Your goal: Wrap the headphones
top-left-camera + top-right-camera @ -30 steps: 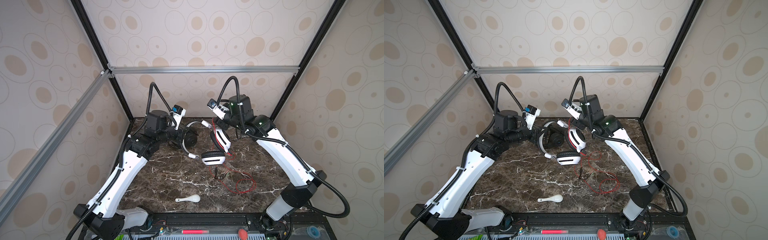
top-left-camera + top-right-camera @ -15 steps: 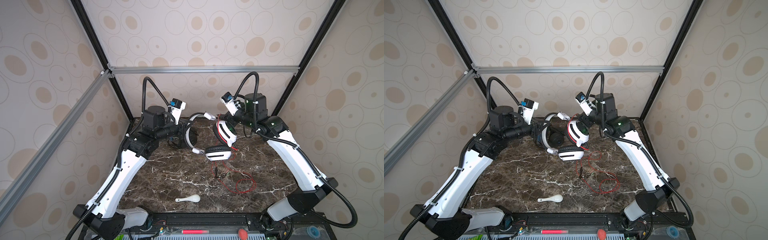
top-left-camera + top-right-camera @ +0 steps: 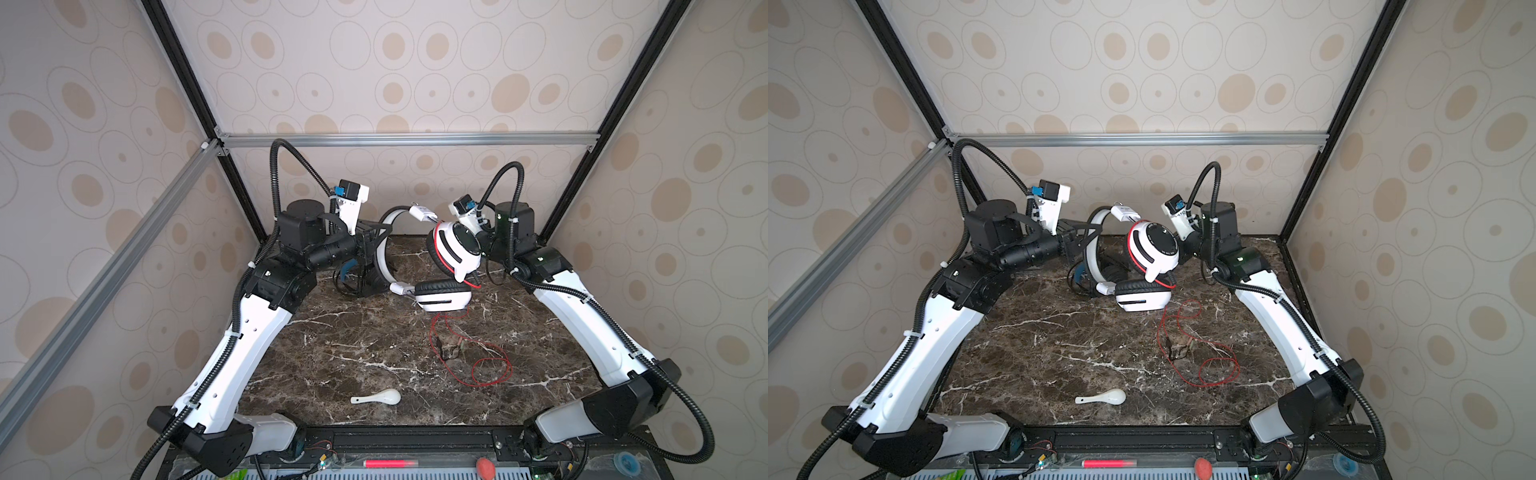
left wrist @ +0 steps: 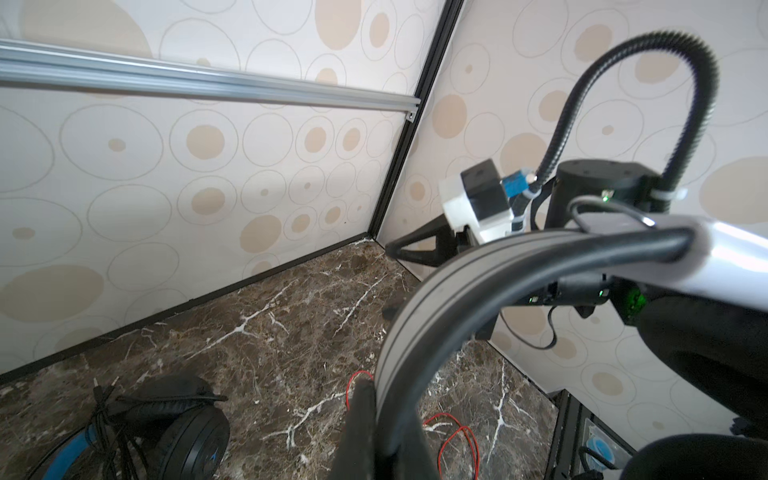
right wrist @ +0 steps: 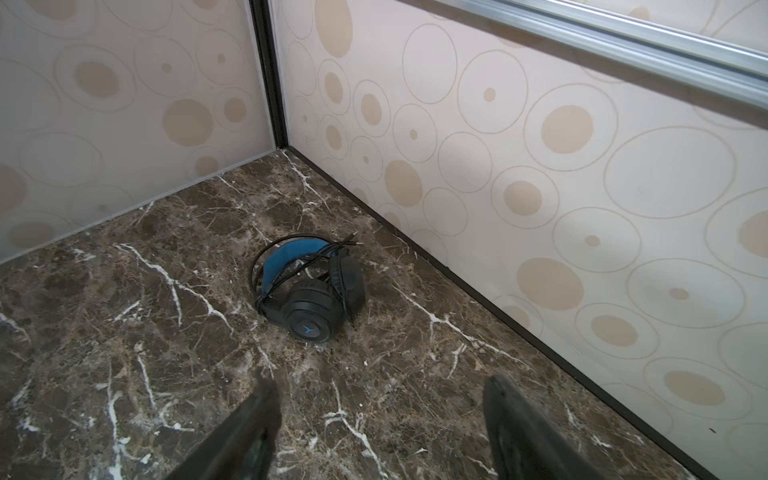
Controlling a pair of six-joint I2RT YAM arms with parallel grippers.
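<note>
Basically blk headphones (image 5: 313,309) on dark marble tabletop (image 5: 124,332), circle-print walls (image 5: 540,166).

White arm shells (image 3: 249,332), black joints (image 3: 282,282); black ribbed cable hoses (image 3: 275,166), white zip ties (image 3: 233,335); white-and-black wrist cameras (image 3: 354,194), blue tags (image 3: 340,191)

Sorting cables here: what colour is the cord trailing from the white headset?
The cord is red, clearest in a top view.
</note>
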